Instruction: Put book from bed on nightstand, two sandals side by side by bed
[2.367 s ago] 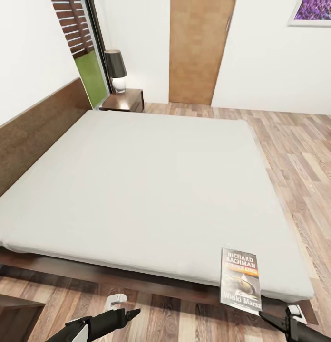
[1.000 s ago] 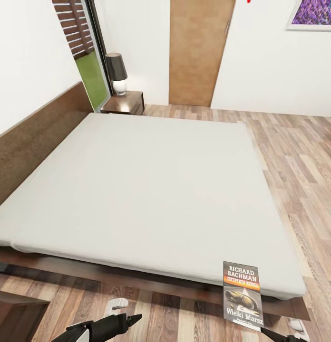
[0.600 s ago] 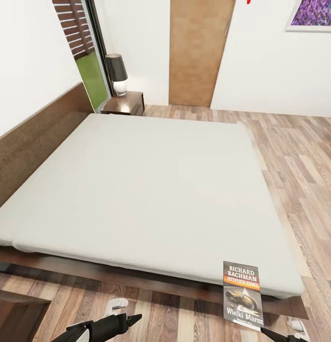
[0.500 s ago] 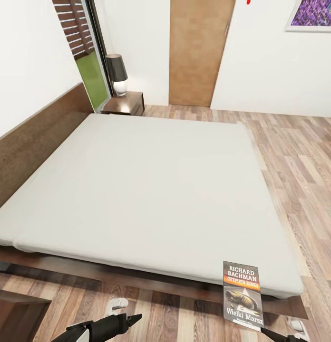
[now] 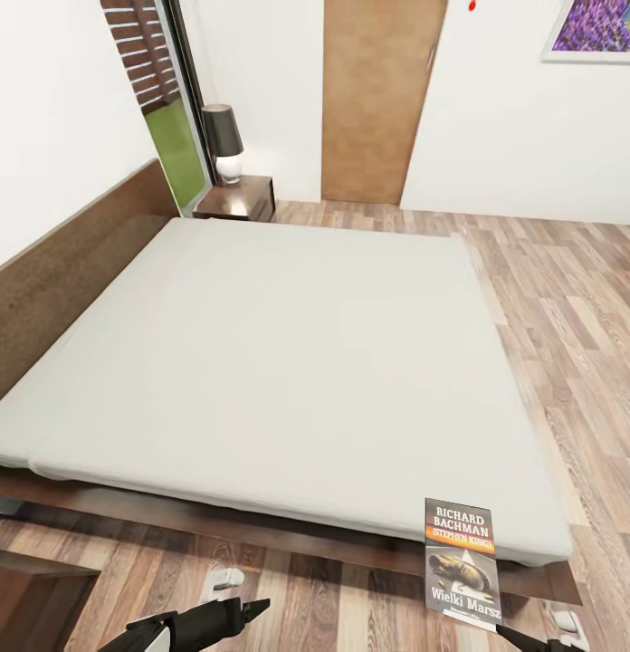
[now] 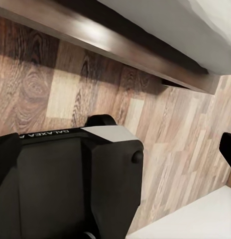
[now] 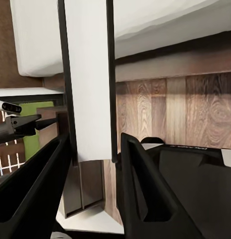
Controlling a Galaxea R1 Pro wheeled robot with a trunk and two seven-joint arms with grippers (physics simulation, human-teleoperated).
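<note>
1. The book (image 5: pixel 460 559) stands upright at the near right corner of the bed (image 5: pixel 279 362), cover facing the head camera; its lower part hangs past the mattress edge over the dark frame.
2. In the right wrist view the right pincer (image 7: pixel 93 164) has its two dark fingers (image 7: pixel 140 184) on either side of the book's pale edge (image 7: pixel 88 79), holding it. In the head view this pincer is almost wholly cut off at the bottom edge, just below the book.
3. The left pincer (image 5: pixel 247 608) shows in the head view low over the floor, its fingers wide open with a broad gap between them and holding nothing. The left wrist view shows the fingers far apart, one at the left edge and one at the right edge.
4. A small white shape (image 5: pixel 226 576) shows by each pincer in the head view; both are parts of the robot's own arms, not things on the floor.
5. A nightstand (image 5: pixel 238 196) with a lamp (image 5: pixel 222 139) stands at the far head corner of the bed, well apart from the book.
</note>
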